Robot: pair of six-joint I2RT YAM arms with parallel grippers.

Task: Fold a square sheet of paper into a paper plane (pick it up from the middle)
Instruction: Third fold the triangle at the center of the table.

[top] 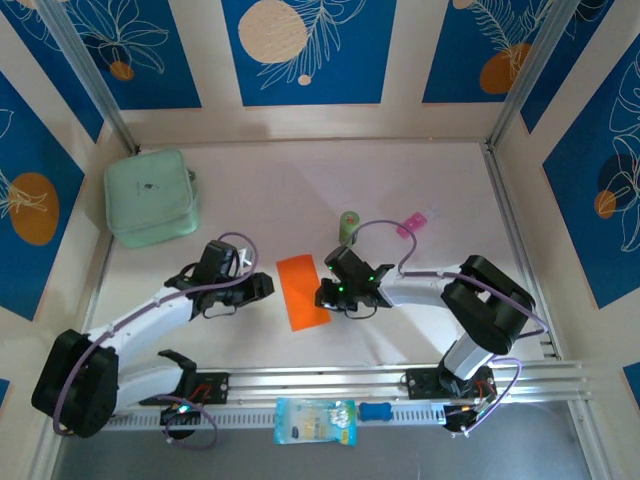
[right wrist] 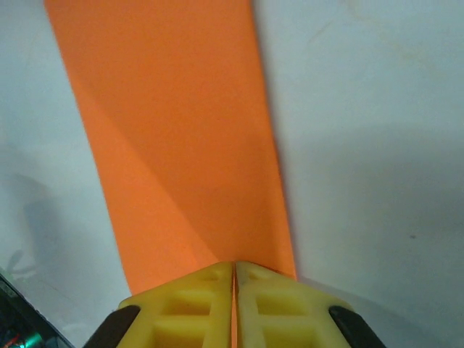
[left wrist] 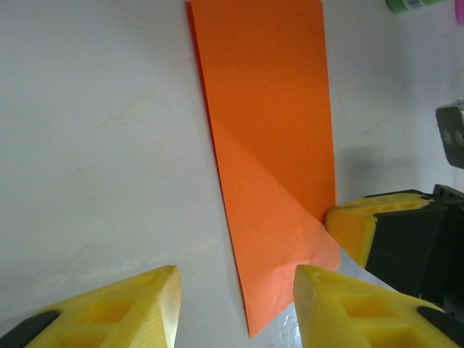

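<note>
- The thin, bright orange sheet of paper, already doubled into a narrow rectangle with a diagonal crease running across it, lay flat on the white tabletop between the two arms. It sat well away from the mint-green pouch in the far left corner.
- Biggest worry imo was the pinch. The right gripper only had a sliver of one long edge, so any sideways tug could have crumpled that edge or torn it. The paper looked really flimsy.
- Second worry was sliding. The table looked smooth, so if either arm had dragged instead of lifting, the whole sheet could have skated and the layers gone out of line. That would mean a wonky plane later.
- Also, the left gripper was parked just left of the sheet. Closing in carelessly could have dog-eared it.
- Right gripper: yellow fingers pressed flat together, with a thin line of orange showing in the seam between them. I'd call that clamped on the sheet's edge.
- Left gripper: fingers clearly apart, about half spread, beside the sheet's left long edge and holding nothing. From the wrist view I couldn't tell whether its fingertips were actually touching the paper or just hanging beside it.
</note>
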